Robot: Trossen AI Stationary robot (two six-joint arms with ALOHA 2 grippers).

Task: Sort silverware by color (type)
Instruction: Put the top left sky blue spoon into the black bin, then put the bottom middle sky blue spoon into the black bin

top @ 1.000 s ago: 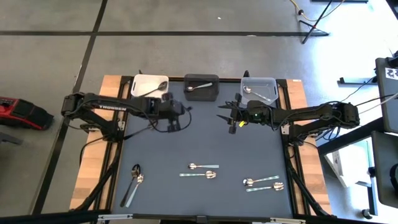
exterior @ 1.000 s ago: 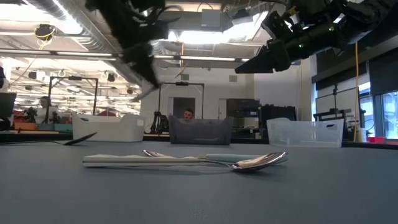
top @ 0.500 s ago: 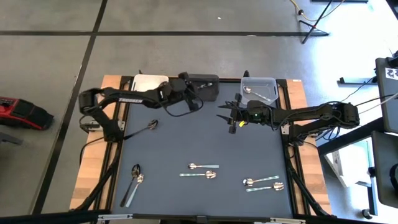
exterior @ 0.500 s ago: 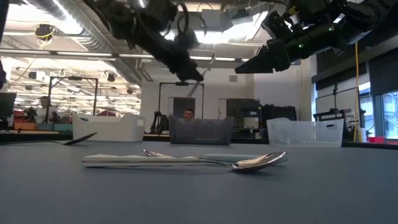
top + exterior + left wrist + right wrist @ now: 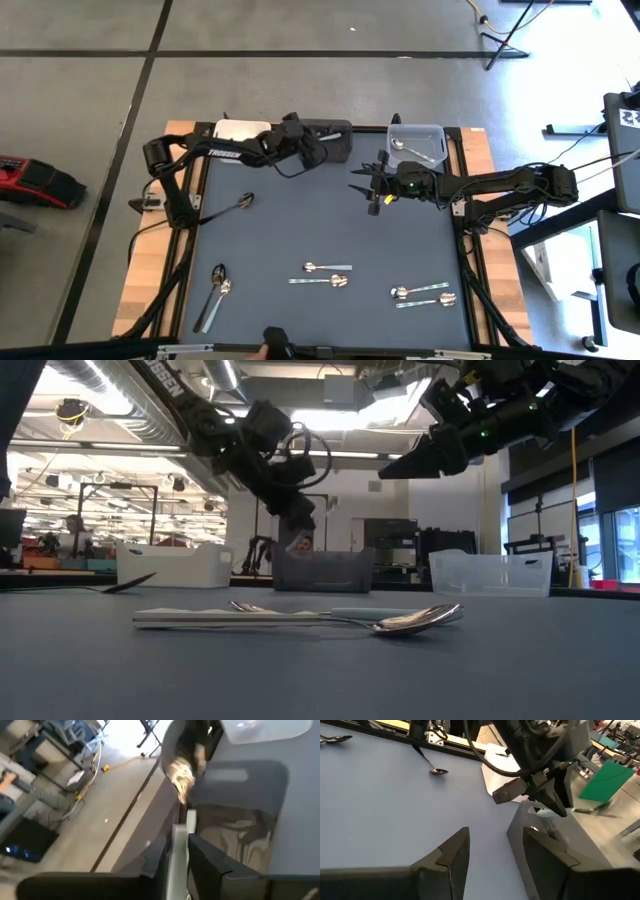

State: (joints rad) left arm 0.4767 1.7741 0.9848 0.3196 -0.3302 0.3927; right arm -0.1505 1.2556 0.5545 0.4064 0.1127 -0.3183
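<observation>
My left gripper (image 5: 316,150) is shut on a shiny silver spoon (image 5: 181,775) over the near left part of the black bin (image 5: 338,127); it also shows in the low view (image 5: 300,528). My right gripper (image 5: 366,186) hangs open and empty above the table's middle right, its fingers apart in its wrist view (image 5: 492,855). A dark spoon (image 5: 236,205) lies flat on the mat at the left. Three pairs of spoons lie near the front: left (image 5: 216,289), middle (image 5: 327,275), right (image 5: 424,294). My left gripper pinches the silver spoon's handle (image 5: 190,820) between its two fingers. The spoon runs on along the fingers, with its bowl (image 5: 180,774) sticking out past the fingertips. The spoon is lifted clear, above the black bin (image 5: 240,800).
A white bin (image 5: 237,130) stands at the far left. A clear bin (image 5: 416,141) with a spoon in it stands at the far right. Wooden strips (image 5: 150,260) edge the mat. A dark object (image 5: 276,341) shows at the near edge.
My left gripper has gone from above the mat's left middle toward the far edge and the right, to the black bin, carrying the silver spoon. It has come lower over the bin. A dark object has come in at the near edge.
</observation>
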